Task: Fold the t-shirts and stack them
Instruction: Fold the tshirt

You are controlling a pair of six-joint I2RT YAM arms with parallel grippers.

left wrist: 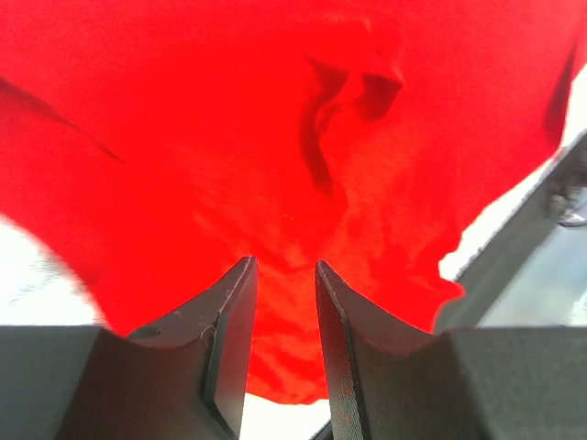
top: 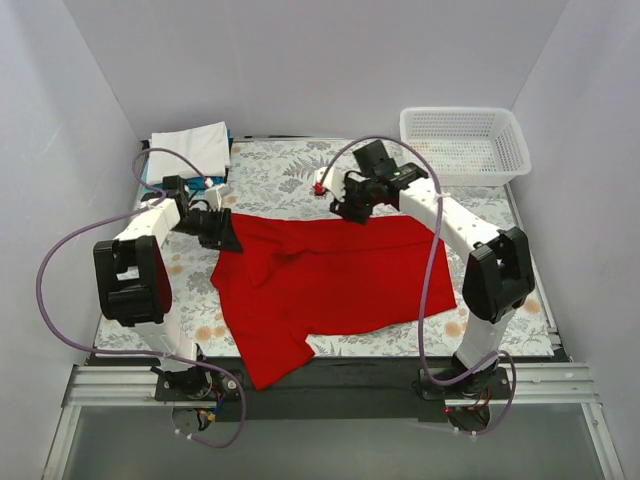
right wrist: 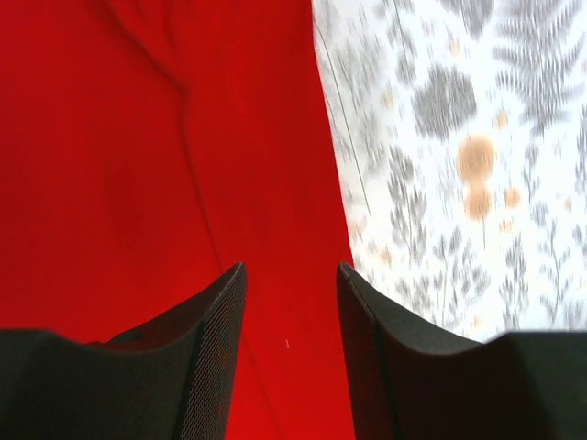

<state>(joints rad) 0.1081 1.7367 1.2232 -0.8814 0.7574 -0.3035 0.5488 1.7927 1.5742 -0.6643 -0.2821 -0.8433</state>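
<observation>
A red t-shirt (top: 330, 275) lies spread on the floral tablecloth, one sleeve reaching the near edge. My left gripper (top: 225, 235) is low at the shirt's far left corner. In the left wrist view its jaws (left wrist: 282, 266) stand a little apart over wrinkled red cloth (left wrist: 275, 137), whose edge runs between them. My right gripper (top: 350, 212) is at the shirt's far edge, near the middle. In the right wrist view it (right wrist: 291, 268) is open over flat red cloth (right wrist: 138, 137), just inside the shirt's edge. A folded white t-shirt (top: 190, 148) lies at the back left.
A white plastic basket (top: 465, 145) stands at the back right corner. The floral tablecloth (top: 270, 170) covers the table and shows beside the shirt in the right wrist view (right wrist: 459, 137). White walls close in the left, back and right. A metal rail runs along the near edge.
</observation>
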